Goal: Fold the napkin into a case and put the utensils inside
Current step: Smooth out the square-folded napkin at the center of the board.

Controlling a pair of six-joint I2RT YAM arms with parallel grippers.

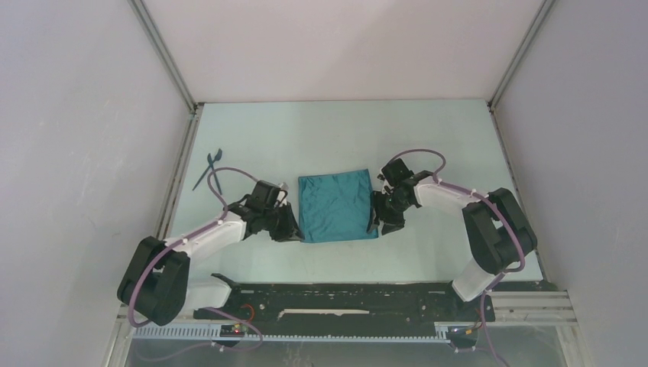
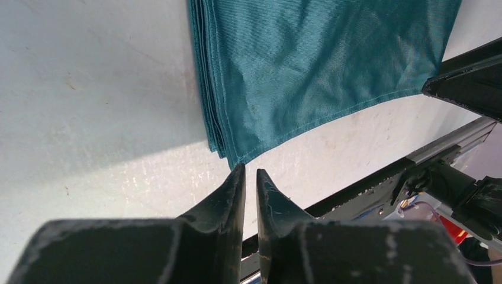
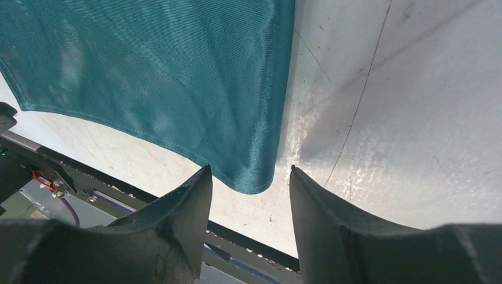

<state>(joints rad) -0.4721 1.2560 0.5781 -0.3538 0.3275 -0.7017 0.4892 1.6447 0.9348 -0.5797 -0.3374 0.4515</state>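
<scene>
The teal napkin (image 1: pixel 336 205) lies flat mid-table as a roughly square fold, with several layers showing along its left edge (image 2: pixel 204 89). No case is in view. My left gripper (image 1: pixel 294 229) sits low at the napkin's near-left corner. Its jaws (image 2: pixel 249 168) stand only a narrow slit apart, with the corner just beyond the tips and nothing between them. My right gripper (image 1: pixel 378 222) is at the near-right corner, part open, the napkin (image 3: pixel 166 77) corner reaching just to its fingertips. The dark blue utensils (image 1: pixel 212 170) lie crossed at the far left.
A black rail (image 1: pixel 344 294) runs along the table's near edge behind both grippers. White enclosure walls with metal posts (image 1: pixel 164 57) bound the table on three sides. The right arm's dark finger (image 2: pixel 467 83) shows at the right edge of the left wrist view.
</scene>
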